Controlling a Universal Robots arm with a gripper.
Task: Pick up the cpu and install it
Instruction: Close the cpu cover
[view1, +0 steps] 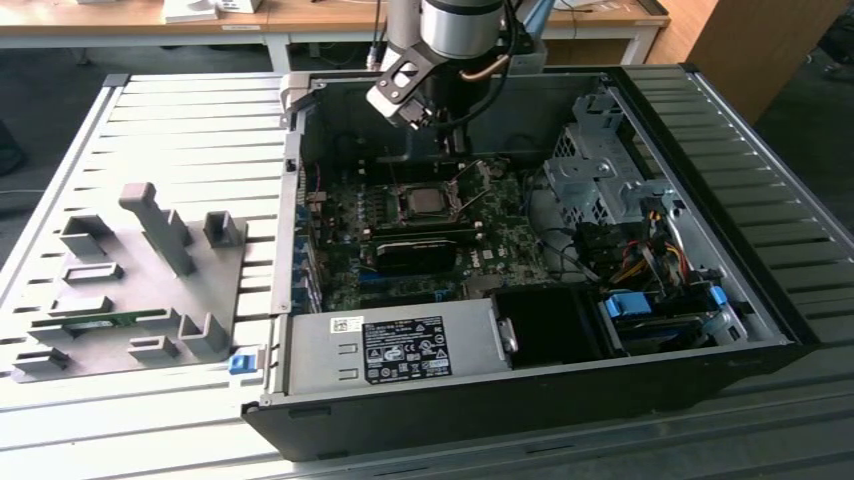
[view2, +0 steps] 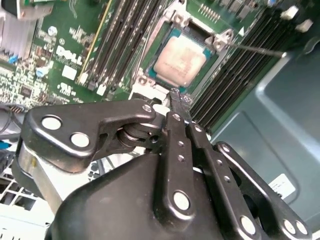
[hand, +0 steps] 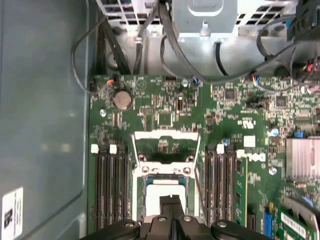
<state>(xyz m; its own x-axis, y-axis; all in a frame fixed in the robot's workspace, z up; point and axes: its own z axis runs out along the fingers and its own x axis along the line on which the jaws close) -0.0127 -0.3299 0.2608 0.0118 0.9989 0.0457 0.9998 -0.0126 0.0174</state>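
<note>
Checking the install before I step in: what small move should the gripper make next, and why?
Probably a short straight lift off the socket. The cpu already lies flat in it, the retention frame stands open, and the gripper hangs over the chip's edge with fingers shut on nothing.

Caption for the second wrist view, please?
Shut gripper hovers over the cpu lying in the motherboard socket.

- We see the cpu (hand: 152, 196) lying pale and flat inside the socket (hand: 163, 169) of the green motherboard (hand: 165, 117).
- Just above the socket we find the gripper (hand: 171, 200) (its fingertips pressed together).
- Black memory slots (hand: 112, 185) flank the socket on both sides.
</note>
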